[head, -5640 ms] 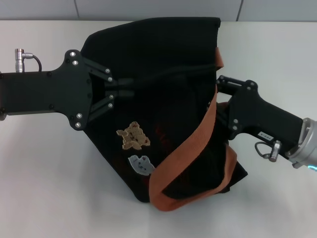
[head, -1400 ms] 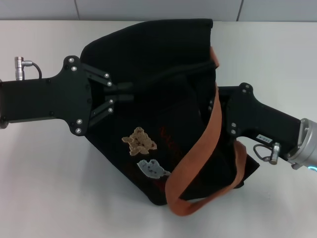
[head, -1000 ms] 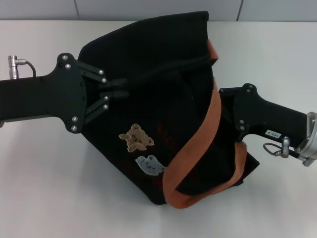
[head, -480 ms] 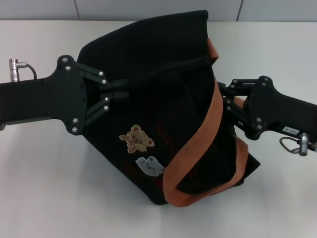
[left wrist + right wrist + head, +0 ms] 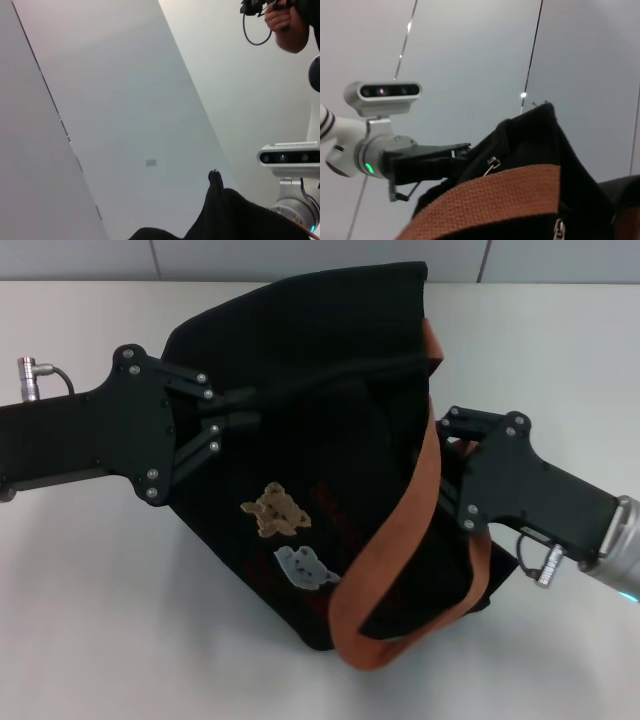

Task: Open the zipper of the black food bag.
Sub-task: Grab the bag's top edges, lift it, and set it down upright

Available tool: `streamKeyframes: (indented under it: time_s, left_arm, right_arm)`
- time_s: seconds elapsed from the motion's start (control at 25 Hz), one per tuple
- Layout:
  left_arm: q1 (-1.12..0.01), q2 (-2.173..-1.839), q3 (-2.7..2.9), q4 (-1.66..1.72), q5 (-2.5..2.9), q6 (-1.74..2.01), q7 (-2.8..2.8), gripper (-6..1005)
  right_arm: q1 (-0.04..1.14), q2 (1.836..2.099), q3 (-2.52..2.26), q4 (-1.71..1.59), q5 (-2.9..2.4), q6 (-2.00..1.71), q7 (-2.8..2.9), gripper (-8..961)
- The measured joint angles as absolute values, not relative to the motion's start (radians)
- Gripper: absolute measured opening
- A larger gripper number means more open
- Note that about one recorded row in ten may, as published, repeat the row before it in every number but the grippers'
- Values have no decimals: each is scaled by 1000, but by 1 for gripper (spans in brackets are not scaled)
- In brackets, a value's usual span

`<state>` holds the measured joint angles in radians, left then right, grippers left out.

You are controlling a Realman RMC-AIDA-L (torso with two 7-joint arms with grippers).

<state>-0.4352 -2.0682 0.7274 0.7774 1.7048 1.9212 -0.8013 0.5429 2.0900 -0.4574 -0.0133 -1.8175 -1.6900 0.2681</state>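
The black food bag [image 5: 300,340] lies on the white table with its bear patches [image 5: 277,510] facing up. An orange-brown strap [image 5: 400,530] loops across its right side. The zipper [image 5: 340,378] runs as a dark line along the top edge. In the right wrist view a silver pull [image 5: 493,164] hangs from that edge. My left gripper [image 5: 243,410] is shut on the bag's edge at the zipper's left end, and it also shows in the right wrist view [image 5: 457,152]. My right gripper [image 5: 445,455] presses against the bag's right side by the strap, its tips hidden.
The white table [image 5: 90,600] extends all around the bag, and a tiled wall [image 5: 300,255] runs along its far edge. In the left wrist view a person's hand [image 5: 285,22] holds a cable, high up beside the wall.
My right gripper has stayed nearly in place, against the strap. The bag has shifted slightly. The left gripper keeps its hold in nearly the same place.
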Motion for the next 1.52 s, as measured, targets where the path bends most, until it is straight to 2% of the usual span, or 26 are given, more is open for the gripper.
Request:
streamKeyframes:
  time_s: [0.44,1.12,1.44,1.52]
  left_arm:
    - [-450,-2069,732,741,1707,1932,-796,70]
    - [-460,-2065,720,730,1704,1921,-805,70]
    - [-489,-2065,727,733,1704,1914,-813,70]
    - [-495,-2066,731,730,1707,1913,-813,70]
  right_arm:
    - [551,2092,-266,226,-1816,-1595,-144,254]
    - [458,2092,-172,276,-1848,-1606,-448,254]
    - [473,2092,-162,291,-1894,-1575,-452,257]
    - [481,2092,-161,300,-1894,-1564,-459,313]
